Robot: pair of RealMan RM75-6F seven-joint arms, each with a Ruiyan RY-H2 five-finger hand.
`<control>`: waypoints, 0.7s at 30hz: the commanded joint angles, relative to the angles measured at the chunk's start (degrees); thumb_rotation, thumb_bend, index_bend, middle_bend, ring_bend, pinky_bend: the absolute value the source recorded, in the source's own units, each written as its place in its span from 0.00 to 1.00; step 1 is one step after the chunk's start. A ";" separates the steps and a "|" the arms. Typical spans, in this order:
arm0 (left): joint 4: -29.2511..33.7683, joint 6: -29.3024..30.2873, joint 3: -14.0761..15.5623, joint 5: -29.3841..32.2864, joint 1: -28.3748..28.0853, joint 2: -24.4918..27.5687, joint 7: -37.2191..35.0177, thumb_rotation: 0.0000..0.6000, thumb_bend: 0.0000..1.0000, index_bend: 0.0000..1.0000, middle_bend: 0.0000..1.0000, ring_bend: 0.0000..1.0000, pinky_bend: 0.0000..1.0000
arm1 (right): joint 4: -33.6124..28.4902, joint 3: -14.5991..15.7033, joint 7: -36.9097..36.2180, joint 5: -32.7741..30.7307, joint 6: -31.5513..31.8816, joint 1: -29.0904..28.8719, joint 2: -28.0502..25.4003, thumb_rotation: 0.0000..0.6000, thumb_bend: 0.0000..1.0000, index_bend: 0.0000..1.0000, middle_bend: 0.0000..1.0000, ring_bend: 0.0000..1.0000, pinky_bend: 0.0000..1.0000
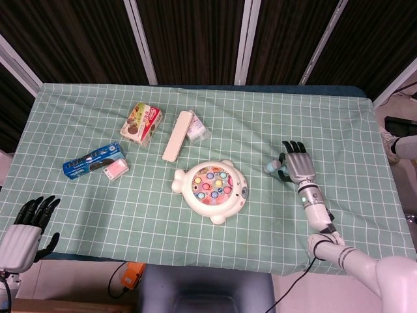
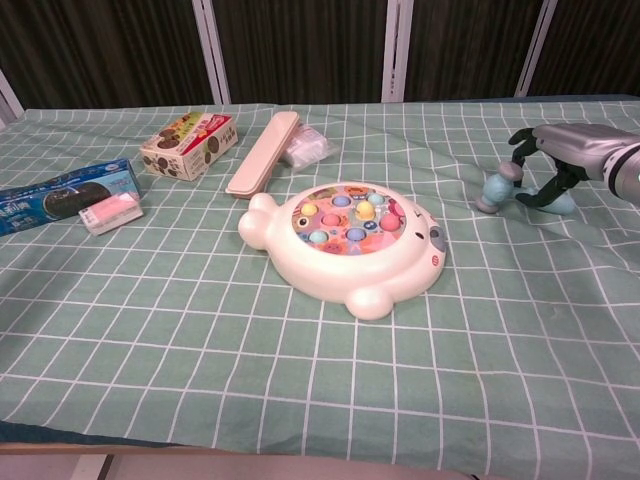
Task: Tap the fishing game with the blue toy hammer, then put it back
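On the green checked cloth, well right of the white fish-shaped plastic fishing game (image 2: 345, 245), the blue toy hammer (image 2: 497, 188) lies under the right hand (image 2: 560, 160), whose fingers are curled around its handle. Contact cannot be confirmed; a firm wrap is advised before lifting.

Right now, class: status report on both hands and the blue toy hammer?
Right hand curled over blue toy hammer, hammer on cloth. Left hand idle, open. Path to fishing game clear.

Probably lab: staged tablecloth (image 1: 215, 248), dark curtains (image 1: 189, 39).
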State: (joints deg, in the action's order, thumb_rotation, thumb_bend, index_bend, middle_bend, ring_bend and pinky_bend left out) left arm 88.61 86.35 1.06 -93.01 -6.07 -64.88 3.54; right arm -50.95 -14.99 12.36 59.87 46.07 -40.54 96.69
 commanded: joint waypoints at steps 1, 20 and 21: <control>-0.01 -0.02 0.01 -0.03 -0.01 -0.01 0.02 1.00 0.40 0.00 0.06 0.02 0.10 | 0.12 0.04 0.17 -0.15 -0.11 -0.02 0.03 1.00 0.53 0.64 0.20 0.06 0.10; 0.01 0.11 0.04 -0.16 0.06 0.03 -0.09 1.00 0.41 0.00 0.06 0.02 0.10 | 2.15 -0.13 3.38 -2.16 0.30 -0.30 1.61 1.00 0.55 0.74 0.43 0.35 0.36; 0.01 0.15 0.05 -0.20 0.07 0.03 -0.11 1.00 0.40 0.00 0.06 0.02 0.10 | 2.23 -0.14 3.56 -2.21 0.45 -0.30 1.70 1.00 0.55 0.74 0.44 0.38 0.40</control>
State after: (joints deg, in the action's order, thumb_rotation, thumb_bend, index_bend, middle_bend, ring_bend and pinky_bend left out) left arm 88.62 86.50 1.11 -93.21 -6.01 -64.86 3.44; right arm -48.79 -15.12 15.84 57.71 46.44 -40.82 98.32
